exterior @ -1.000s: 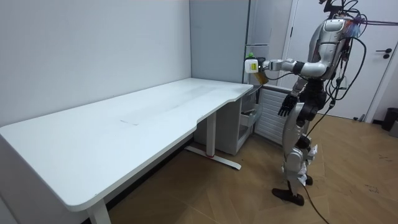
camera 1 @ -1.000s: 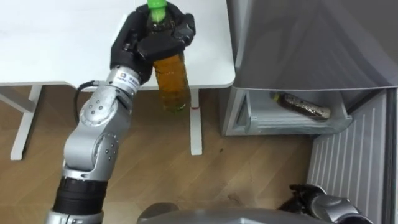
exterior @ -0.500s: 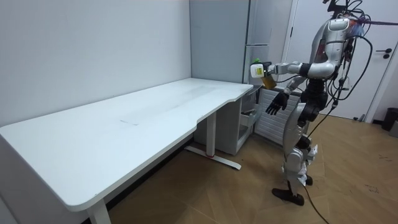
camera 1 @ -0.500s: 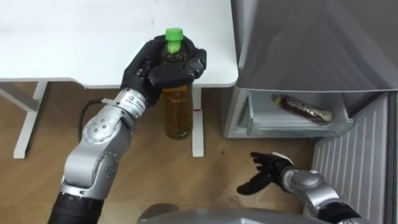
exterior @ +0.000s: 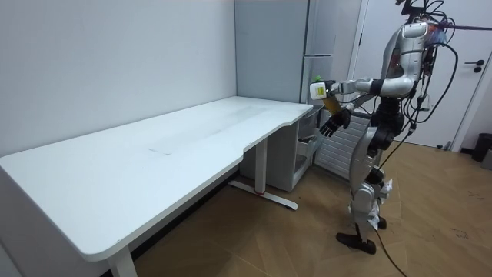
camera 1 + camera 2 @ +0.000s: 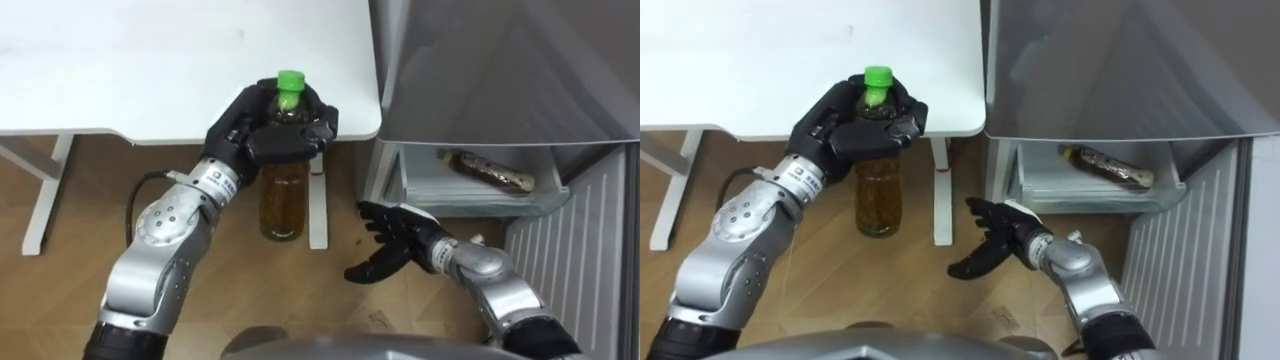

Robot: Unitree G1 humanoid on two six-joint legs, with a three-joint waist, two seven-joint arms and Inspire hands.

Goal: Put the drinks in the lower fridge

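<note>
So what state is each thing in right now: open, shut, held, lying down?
Green-capped bottle: upright, capped, held in the air.
Left hand: shut round the bottle's neck.
Right hand: open, holding nothing.
Lower fridge: open.
Dark bottle: lying on its side inside it.

A big white table (image 6: 120, 60) is in front of me. Its white leg (image 6: 318, 225) stands on the brown wood floor (image 6: 60, 290). A white door (image 5: 473, 100) is far on the room view's right.

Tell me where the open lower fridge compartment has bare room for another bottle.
The compartment is bare along its front wall and left side. Its back right is taken by a lying dark bottle. The left hand holds the green-capped bottle; the open right hand hovers before the compartment.
</note>
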